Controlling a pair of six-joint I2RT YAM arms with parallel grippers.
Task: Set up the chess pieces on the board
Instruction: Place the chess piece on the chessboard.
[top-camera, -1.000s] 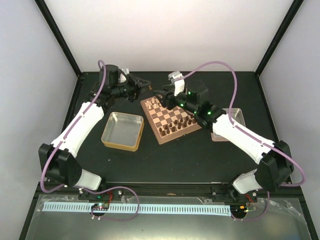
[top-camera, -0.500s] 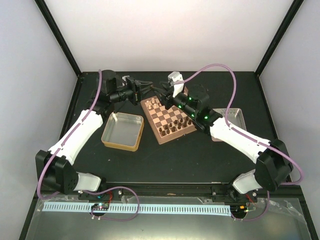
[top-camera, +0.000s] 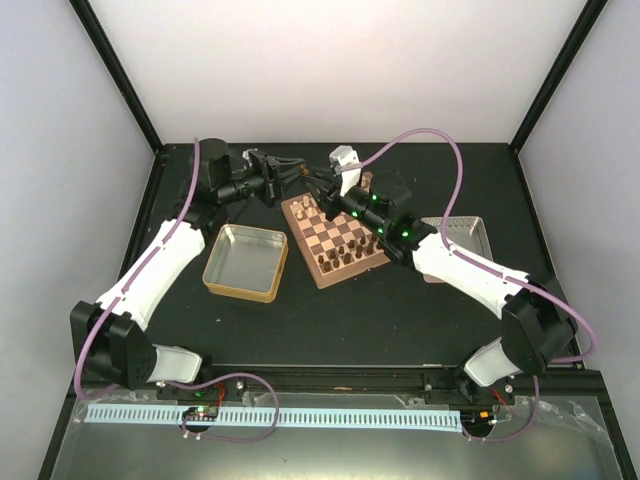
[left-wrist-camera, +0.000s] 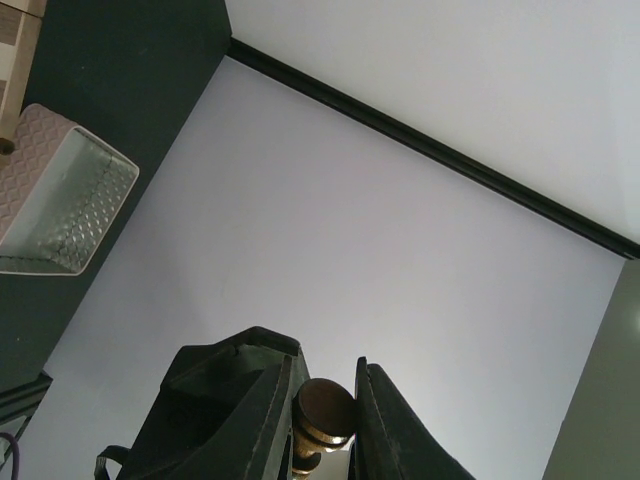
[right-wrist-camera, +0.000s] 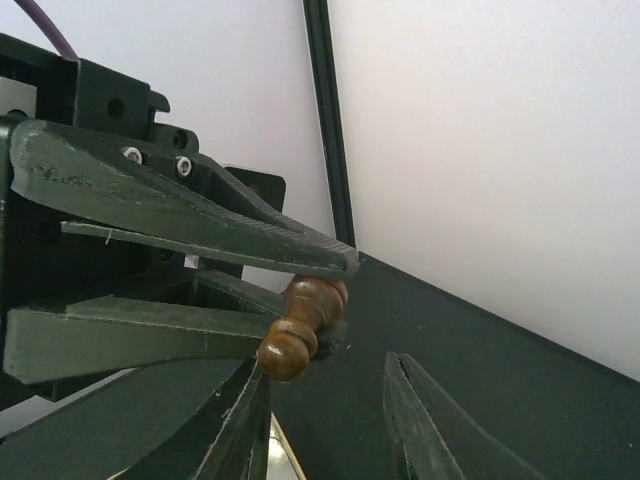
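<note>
Beyond the board at upper centre, the left gripper clamps a tilted dark chessman just above the right gripper, whose jaws stand parted.

The desk has a matte black top. White wall panels enclose the desk at the rear and on both sides. Black frame posts rise from its rear corners. A white perforated strip runs along its near edge. Lighting is even and diffuse.
</note>
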